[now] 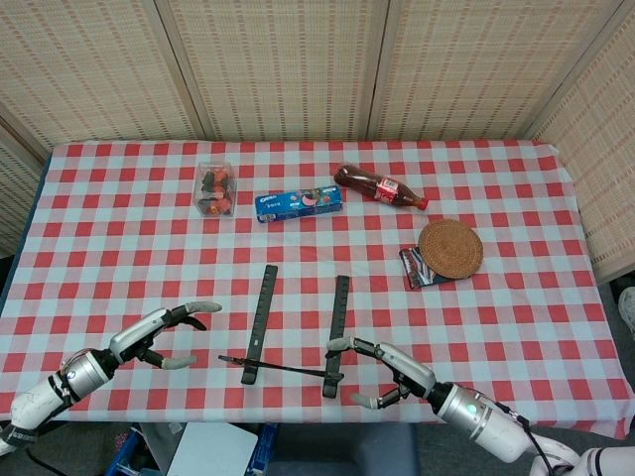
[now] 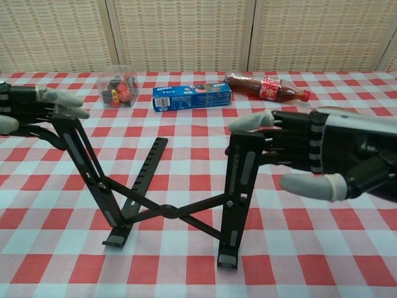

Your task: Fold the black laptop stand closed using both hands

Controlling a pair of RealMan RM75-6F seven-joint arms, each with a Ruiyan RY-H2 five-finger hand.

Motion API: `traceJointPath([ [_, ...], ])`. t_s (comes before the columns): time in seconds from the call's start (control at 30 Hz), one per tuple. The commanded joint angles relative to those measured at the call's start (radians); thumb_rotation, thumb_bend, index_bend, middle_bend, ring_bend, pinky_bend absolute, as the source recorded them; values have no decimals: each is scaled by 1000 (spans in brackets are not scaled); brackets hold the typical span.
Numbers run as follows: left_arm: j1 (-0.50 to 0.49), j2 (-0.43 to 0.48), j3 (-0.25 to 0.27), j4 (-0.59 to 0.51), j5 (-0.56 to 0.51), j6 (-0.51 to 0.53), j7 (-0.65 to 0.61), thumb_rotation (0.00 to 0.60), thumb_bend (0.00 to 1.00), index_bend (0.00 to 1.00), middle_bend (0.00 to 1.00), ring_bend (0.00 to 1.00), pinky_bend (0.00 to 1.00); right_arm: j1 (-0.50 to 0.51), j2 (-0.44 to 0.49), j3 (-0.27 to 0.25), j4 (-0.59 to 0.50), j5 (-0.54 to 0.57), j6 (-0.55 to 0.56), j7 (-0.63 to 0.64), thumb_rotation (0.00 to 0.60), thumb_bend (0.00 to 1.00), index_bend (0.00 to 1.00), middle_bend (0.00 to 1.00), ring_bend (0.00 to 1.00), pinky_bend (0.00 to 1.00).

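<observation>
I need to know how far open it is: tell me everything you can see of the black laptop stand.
The black laptop stand stands unfolded near the table's front edge: two slotted black uprights, metal by the look, spread apart, joined low by crossed bars, with small lips at their feet. Neither open hand grips it; the right hand is close beside the right upright's top.

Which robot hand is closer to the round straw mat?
Right. The right hand is just below-left of the mat; the left hand is far across the table.
</observation>
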State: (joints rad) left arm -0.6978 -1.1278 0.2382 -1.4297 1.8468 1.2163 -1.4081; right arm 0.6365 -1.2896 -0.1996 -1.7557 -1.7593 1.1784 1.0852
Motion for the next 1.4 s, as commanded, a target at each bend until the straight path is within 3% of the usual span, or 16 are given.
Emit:
traceJointPath([
  [0.03, -6, -5, 13, 11, 21, -19, 74, 600, 205, 149, 125, 80, 229, 9, 83, 14, -70, 3, 13, -60, 600, 294, 170, 219, 81, 79],
  [0.33, -21, -56, 2, -15, 4, -101, 304, 600, 213, 221, 117, 74, 227, 11, 168, 64, -132, 89, -20, -145, 600, 291, 170, 209, 81, 79],
  [0.77, -13, -171, -37, 23, -73, -188, 587, 600, 309, 334, 117, 75, 227, -2, 166, 94, -119, 122, -65, -136, 600, 291, 169, 203, 81, 79],
  [1.4, -18, -260, -72, 45, -128, -225, 720, 600, 359, 396, 117, 74, 227, -25, 143, 117, -80, 135, -93, -106, 600, 291, 170, 201, 81, 78],
])
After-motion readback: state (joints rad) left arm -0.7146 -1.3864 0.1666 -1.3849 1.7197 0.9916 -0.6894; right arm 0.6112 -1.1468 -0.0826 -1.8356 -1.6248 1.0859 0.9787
